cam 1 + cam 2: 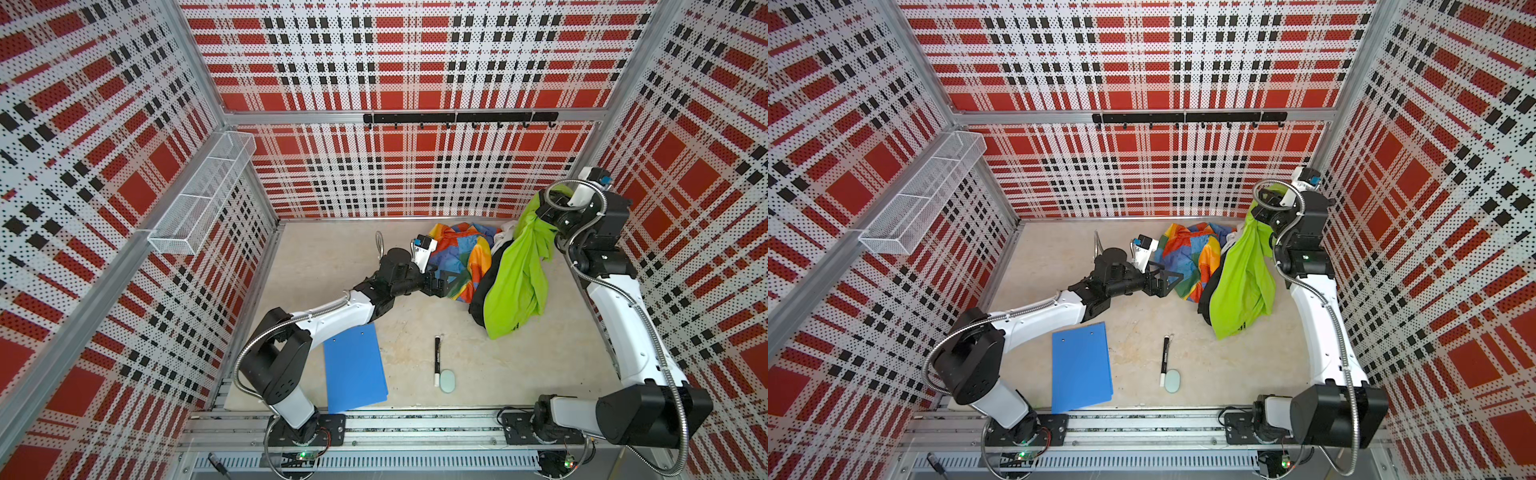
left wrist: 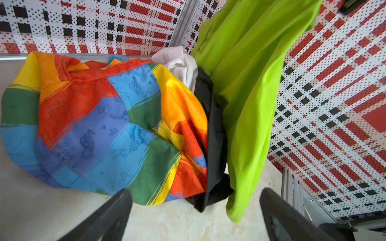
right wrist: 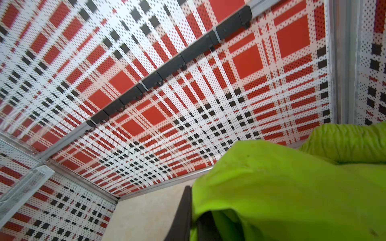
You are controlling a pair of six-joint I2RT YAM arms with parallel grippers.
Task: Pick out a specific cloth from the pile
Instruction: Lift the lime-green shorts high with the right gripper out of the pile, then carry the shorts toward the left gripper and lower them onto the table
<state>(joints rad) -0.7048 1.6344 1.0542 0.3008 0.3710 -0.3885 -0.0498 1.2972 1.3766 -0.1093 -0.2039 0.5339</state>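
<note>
Overhead pair, wrist views seemingly close

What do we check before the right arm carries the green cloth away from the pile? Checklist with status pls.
1. Grip: right gripper shut on the lime-green cloth: ok.
2. Correct garment, not the rainbow cloth or the black cloth: ok.
3. Held cloth clear of the other garments: not ok, its lower part hangs against the black cloth.
4. Nothing snagged on it: cannot tell for the black cloth.
5. Other arm: left gripper open, empty, beside the rainbow cloth: ok.
6. Clutter: marker and blue clipboard lie apart from the hanging end: ok.
</note>
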